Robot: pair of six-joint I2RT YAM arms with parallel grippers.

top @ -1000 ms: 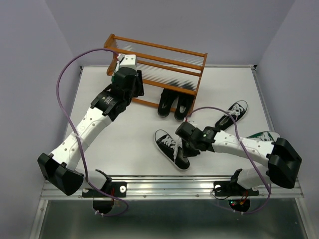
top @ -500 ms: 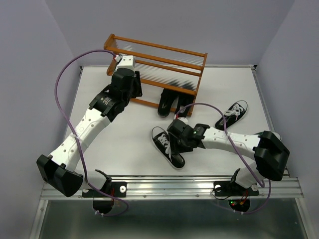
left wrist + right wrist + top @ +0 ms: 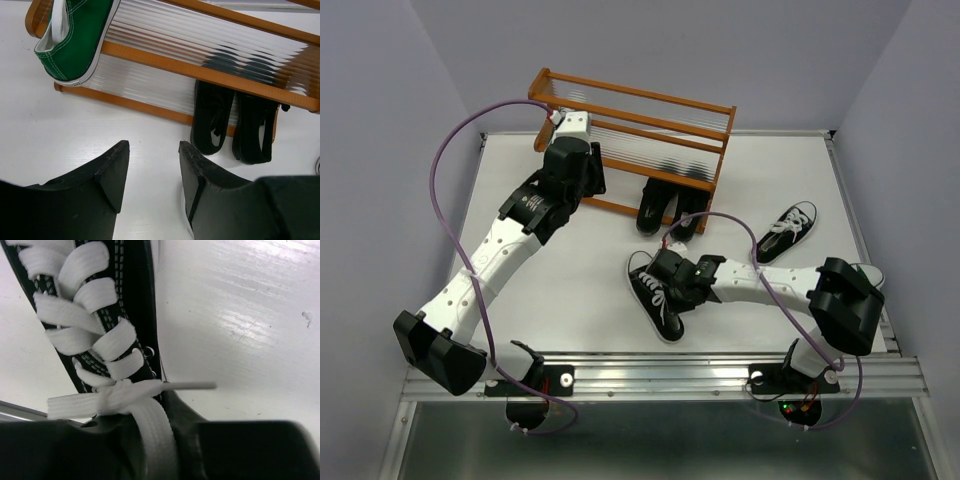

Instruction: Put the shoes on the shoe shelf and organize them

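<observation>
A black sneaker with white laces lies mid-table. We see the right gripper down on its opening, with fingers either side of the tongue, clamping it. At the far side, the shoe shelf holds a green sneaker at its left end, with a plain black pair at its foot. The left gripper hovers before it, fingers spread, empty.
</observation>
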